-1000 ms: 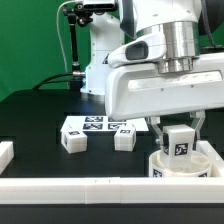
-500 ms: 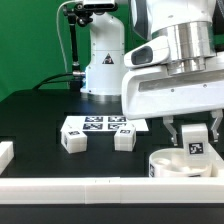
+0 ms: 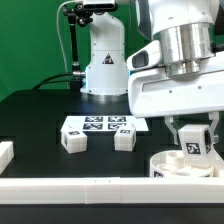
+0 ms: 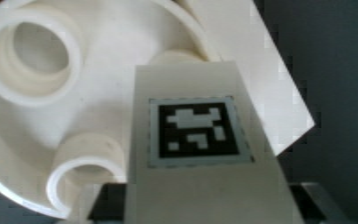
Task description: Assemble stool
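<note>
Exterior view: the gripper (image 3: 196, 146) hangs at about four o'clock in the picture, its two fingers closed on a small white leg (image 3: 197, 143) whose square tag faces the camera. Just below, the round seat (image 3: 162, 166) lies at five o'clock on the black table (image 3: 30, 115), close behind the front rail (image 3: 80, 188). The leg's lower end shows in front of the seat's far edge; whether it touches the seat cannot be told. Two more legs (image 3: 73, 141) (image 3: 124, 139) wait loose near six o'clock, just in front of the marker board (image 3: 97, 124).

From the wrist view, the held leg (image 4: 202, 140) runs across the seat (image 4: 34, 110), with one round socket (image 4: 48, 45) open beside it and a second curved lip (image 4: 87, 160) right next to the leg's side.

The likely step is seating this leg in a socket. The leg's end seems to sit over a socket, but a push down off its centre could land on the seat's flat face. That would probably shove the unheld seat toward the rail, or twist the leg in the jaws. A tilted entry could jam it halfway.
</note>
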Controlling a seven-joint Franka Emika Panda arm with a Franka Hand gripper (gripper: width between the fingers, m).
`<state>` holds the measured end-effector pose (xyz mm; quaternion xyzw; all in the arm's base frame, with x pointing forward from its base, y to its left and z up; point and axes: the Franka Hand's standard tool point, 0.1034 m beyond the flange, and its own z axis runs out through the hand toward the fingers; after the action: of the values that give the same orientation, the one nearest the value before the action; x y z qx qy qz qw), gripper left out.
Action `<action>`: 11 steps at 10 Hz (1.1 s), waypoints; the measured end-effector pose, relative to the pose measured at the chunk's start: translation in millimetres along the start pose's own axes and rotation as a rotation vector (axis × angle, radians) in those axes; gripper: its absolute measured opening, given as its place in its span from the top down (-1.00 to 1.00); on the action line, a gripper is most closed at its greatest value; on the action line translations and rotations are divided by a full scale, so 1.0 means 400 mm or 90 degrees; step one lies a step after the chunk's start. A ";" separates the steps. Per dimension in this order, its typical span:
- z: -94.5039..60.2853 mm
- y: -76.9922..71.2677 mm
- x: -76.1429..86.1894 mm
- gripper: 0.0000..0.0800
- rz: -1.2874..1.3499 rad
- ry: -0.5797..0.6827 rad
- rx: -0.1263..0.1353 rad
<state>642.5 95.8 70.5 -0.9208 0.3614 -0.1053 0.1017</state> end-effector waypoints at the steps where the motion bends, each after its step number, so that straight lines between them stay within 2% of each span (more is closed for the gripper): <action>1: 0.000 0.002 -0.001 0.15 0.056 -0.001 -0.001; 6: 0.003 0.005 -0.027 0.15 0.298 -0.024 -0.008; 9: 0.004 0.005 -0.028 0.15 0.310 -0.025 -0.008; 10: 0.001 0.004 -0.026 -0.43 0.298 -0.025 -0.007; 11: -0.013 -0.002 -0.018 -0.43 0.276 -0.023 -0.002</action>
<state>636.4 100.8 74.9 -0.8234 0.5493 -0.0637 0.1275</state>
